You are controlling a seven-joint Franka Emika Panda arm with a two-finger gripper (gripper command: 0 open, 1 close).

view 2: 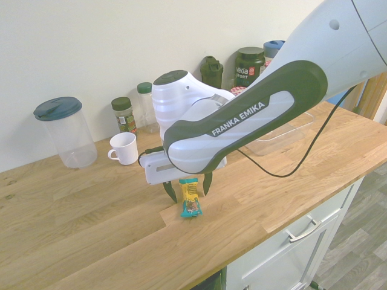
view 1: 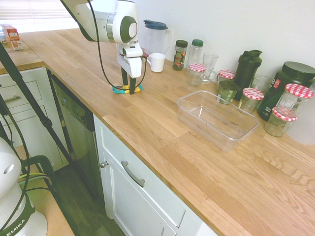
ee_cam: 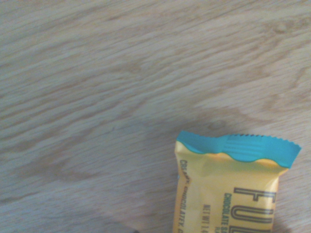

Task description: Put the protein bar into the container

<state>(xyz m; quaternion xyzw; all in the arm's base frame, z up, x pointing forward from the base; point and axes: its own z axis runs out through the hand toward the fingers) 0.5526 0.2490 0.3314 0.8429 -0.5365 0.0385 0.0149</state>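
The protein bar, yellow-orange with teal ends, lies flat on the wooden counter; it also shows as the bar and close up as the bar. My gripper stands right over it, pointing down and open, one dark finger on each side of the wrapper and the tips near the counter. From the other side the gripper hides the bar's middle. The clear plastic container sits empty further along the counter; in the second exterior view my arm partly hides the container.
A lidded clear pitcher and a white mug stand behind the gripper. Spice jars, a drinking glass, red-checked-lid jars, a dark shaker bottle and a dark tub line the wall. The counter's front edge lies close by.
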